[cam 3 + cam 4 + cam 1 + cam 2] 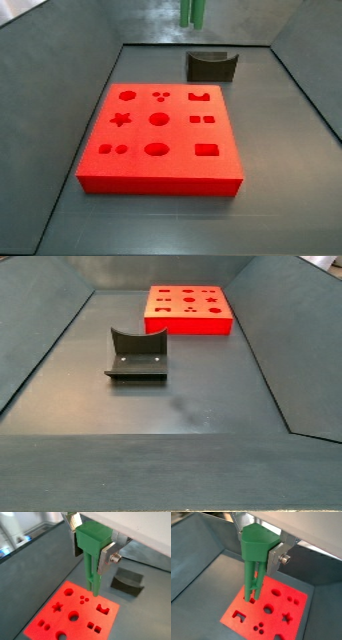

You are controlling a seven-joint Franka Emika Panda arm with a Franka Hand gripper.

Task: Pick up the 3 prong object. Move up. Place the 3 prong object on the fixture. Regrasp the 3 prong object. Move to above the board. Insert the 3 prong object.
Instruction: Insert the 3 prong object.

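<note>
My gripper (90, 542) is shut on the head of the 3 prong object (92, 547), a bright green piece whose long prongs hang straight down; it shows in both wrist views (256, 552). It hangs well above the board (73, 614), a flat red block with star, circle, square and three-dot cut-outs. In a side view only the green prong tips (193, 12) show at the top edge, high above the floor behind the board (160, 140). The fixture (211, 66), a dark block with a curved notch, stands empty beside the board. The gripper is out of view in a side view showing the board (187, 309) and fixture (136, 354).
Sloping grey walls (60, 50) enclose the grey floor (174, 406) on all sides. The fixture also shows in a wrist view (127, 581), next to the board's corner.
</note>
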